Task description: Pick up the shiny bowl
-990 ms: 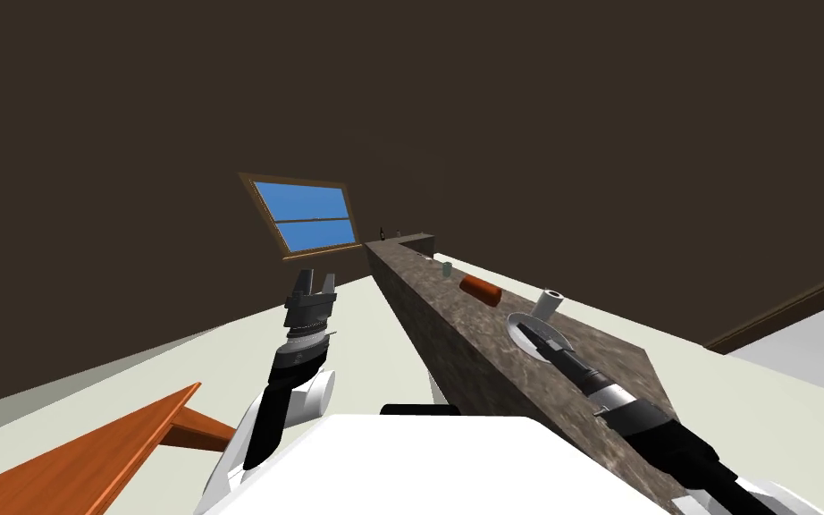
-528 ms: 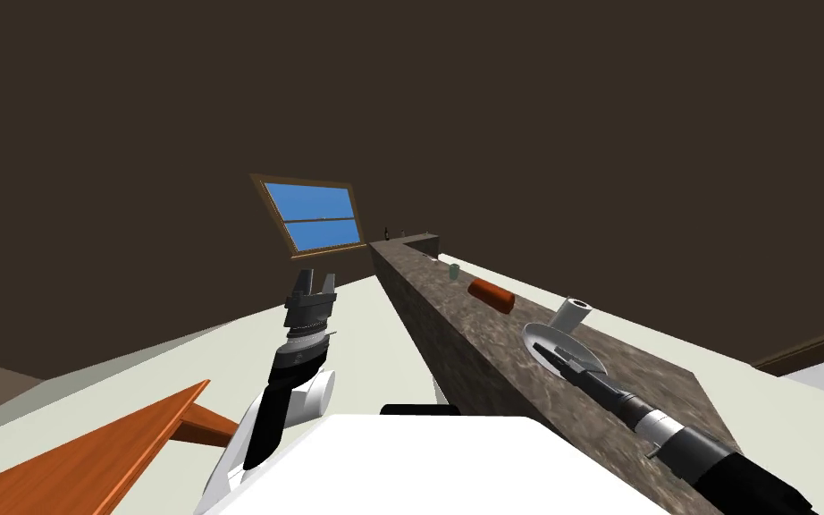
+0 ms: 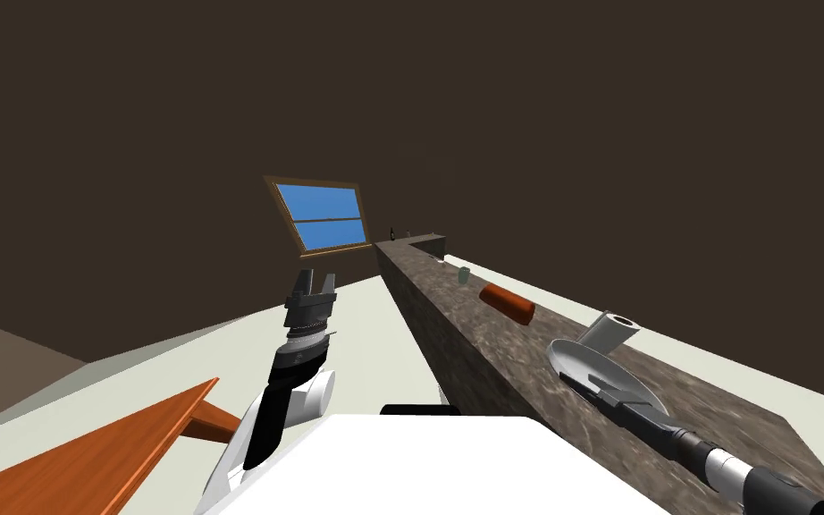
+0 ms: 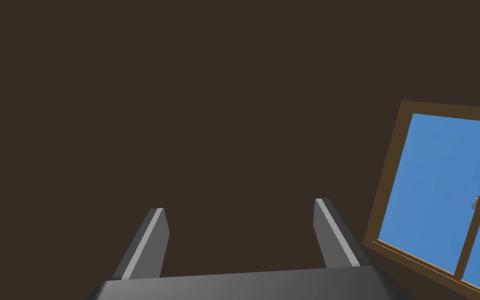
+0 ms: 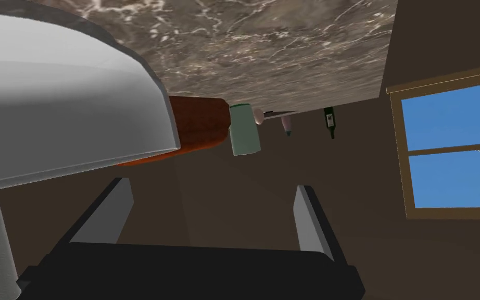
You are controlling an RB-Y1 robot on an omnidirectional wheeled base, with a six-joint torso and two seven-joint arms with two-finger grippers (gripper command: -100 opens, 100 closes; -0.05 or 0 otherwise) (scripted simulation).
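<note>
Shiny bowl (image 3: 580, 362) sits between the worktop's (image 3: 482, 358) long edges, paper roll (image 3: 614, 329) touching behind | near rim hidden under right gripper (image 3: 600, 386) | wrist camera: fingers (image 5: 114, 208) spread, bowl rim just beside one, ungripped | left gripper (image 3: 315, 284) released, off the worktop.

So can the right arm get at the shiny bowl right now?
Probably yes. The right arm lies over the counter, open jaws at the shiny bowl, nothing blocking. Its rim sits beside the jaws, not between them, so a small shift seems needed.
</note>
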